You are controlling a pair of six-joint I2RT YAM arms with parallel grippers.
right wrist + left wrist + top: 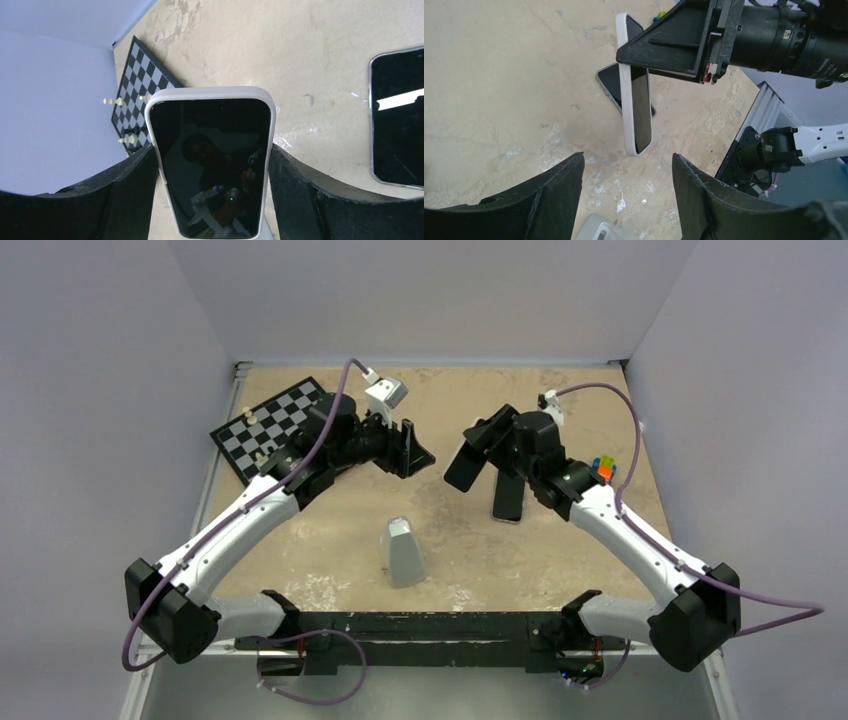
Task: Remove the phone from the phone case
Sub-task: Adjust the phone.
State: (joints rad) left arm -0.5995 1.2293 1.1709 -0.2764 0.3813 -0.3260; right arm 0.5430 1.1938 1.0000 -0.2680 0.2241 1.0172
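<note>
Plain pale-grey walls enclose three sides of a table topped with a worn, mottled tan board. Even, soft light falls across it; a metal rim edges its left side.

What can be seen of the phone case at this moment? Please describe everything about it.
The phone case shows as a pale whitish rim with rounded corners, matte and soft-looking, with a raised button strip on one long side. It frames the glossy black screen of the phone, which sits fully inside it. The right hand clamps its two long sides and holds it in the air above the table. Its back is hidden.
</note>
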